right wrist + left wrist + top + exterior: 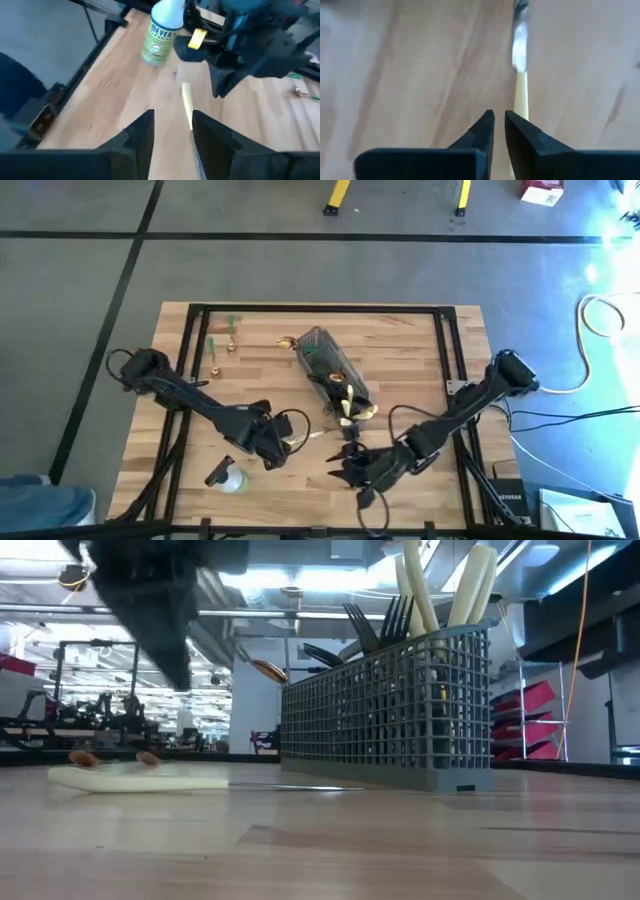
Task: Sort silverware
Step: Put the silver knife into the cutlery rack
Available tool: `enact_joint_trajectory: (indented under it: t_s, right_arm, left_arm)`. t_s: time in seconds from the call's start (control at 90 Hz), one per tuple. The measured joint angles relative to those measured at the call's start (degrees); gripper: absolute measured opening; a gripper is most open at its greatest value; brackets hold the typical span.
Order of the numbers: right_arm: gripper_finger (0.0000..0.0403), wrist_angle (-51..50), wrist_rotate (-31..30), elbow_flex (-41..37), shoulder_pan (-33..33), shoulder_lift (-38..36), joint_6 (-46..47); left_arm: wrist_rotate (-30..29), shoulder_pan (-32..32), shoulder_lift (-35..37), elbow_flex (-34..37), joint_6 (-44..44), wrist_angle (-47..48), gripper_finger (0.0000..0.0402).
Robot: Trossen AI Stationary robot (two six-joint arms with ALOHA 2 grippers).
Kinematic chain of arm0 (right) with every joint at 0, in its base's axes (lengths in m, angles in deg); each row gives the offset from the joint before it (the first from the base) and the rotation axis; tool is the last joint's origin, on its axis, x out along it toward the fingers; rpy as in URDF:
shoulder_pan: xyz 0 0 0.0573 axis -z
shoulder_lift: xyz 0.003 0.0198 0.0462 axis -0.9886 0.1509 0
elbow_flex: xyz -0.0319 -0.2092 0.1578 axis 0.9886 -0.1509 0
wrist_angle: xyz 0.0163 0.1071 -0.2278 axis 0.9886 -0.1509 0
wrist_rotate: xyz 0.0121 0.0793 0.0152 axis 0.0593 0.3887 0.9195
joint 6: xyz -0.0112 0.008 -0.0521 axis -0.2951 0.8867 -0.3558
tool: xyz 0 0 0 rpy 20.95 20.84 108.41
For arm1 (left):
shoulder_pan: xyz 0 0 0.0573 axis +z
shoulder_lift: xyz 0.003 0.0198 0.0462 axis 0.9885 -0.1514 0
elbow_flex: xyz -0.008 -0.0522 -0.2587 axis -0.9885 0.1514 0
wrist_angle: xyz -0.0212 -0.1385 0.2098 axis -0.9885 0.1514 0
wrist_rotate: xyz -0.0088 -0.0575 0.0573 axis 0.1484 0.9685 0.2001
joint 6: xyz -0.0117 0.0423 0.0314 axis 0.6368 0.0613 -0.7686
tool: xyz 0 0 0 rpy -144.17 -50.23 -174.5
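Observation:
A pale-handled knife (306, 438) (140, 778) lies flat on the wooden table, between my two grippers. My left gripper (278, 448) (499, 122) hangs shut just above the knife's handle end (520, 95), clear of it in the low view. My right gripper (348, 465) (172, 125) stands open at the knife's blade end, its fingers up above the table, clear of the blade (186, 100). The grey mesh basket (325, 365) (390, 705) holds pale and black silverware (440, 585).
A small clear bottle (230, 478) (161, 32) lies near the front edge, left of the left gripper. Small green and gold pieces (232, 325) (215, 367) lie at the far left. A black frame (448, 350) borders the table.

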Motion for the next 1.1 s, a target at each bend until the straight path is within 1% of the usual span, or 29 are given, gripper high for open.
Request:
enact_joint_trajectory:
  t_s: [0.156, 0.256, 0.422, 0.522, 0.578, 0.689, 0.778, 0.878, 0.989, 1.1]
  right_arm:
    - [0.0117, -7.48, 0.06, 8.7, 1.66, 8.02, 0.74]
    - [0.0117, -12.81, 0.94, 14.99, 3.55, 12.67, 2.49]
    - [0.0117, -16.03, 3.3, 23.99, 7.02, 18.57, 2.69]
    - [0.0117, -18.63, 7.74, 28.71, 9.76, 22.25, 1.81]
    - [0.0117, -19.12, 8.86, 31.18, 11.11, 24.28, 0.35]
    - [0.0117, -20.71, 11.64, 35.81, 13.71, 28.16, -2.81]
    - [0.0117, -22.81, 14.41, 39.24, 15.66, 30.71, -4.38]
    - [0.0117, -24.96, 15.94, 42.18, 17.63, 32.76, -5.95]
    - [0.0124, -25.09, 19.78, 42.84, 19.84, 34.51, -6.5]
    - [0.0152, -25.03, 20.6, 42.8, 20.64, 35.7, -7.13]
  left_arm:
    - [-0.69, 0.1, 6.6, 6.55, -7.93, -8.53, 0.0054]
    - [-0.63, 0.13, 11.94, 12.58, -10.28, -15.48, 0.0064]
    - [-0.78, 0.17, 21.72, 24.39, -11.73, -25.78, 0.0072]
    - [-0.92, 0.55, 27.0, 31.57, -10.28, -32.66, 0.0072]
    - [0.41, 0.61, 29.15, 35.17, -8.82, -35.2, 0.0072]
    - [2.45, 0.59, 30.66, 40.51, -5.51, -36.02, 0.0073]
    - [2.66, 0.54, 30.61, 43.36, -3.39, -36.65, 0.0073]
    - [2.53, 0.54, 30.59, 46.08, -2.57, -40.66, 0.0073]
    - [2.26, 0.53, 30.61, 46.9, -2.35, -43.05, 0.0073]
    - [1.09, 0.54, 30.6, 46.94, -1.95, -42.97, 0.0073]
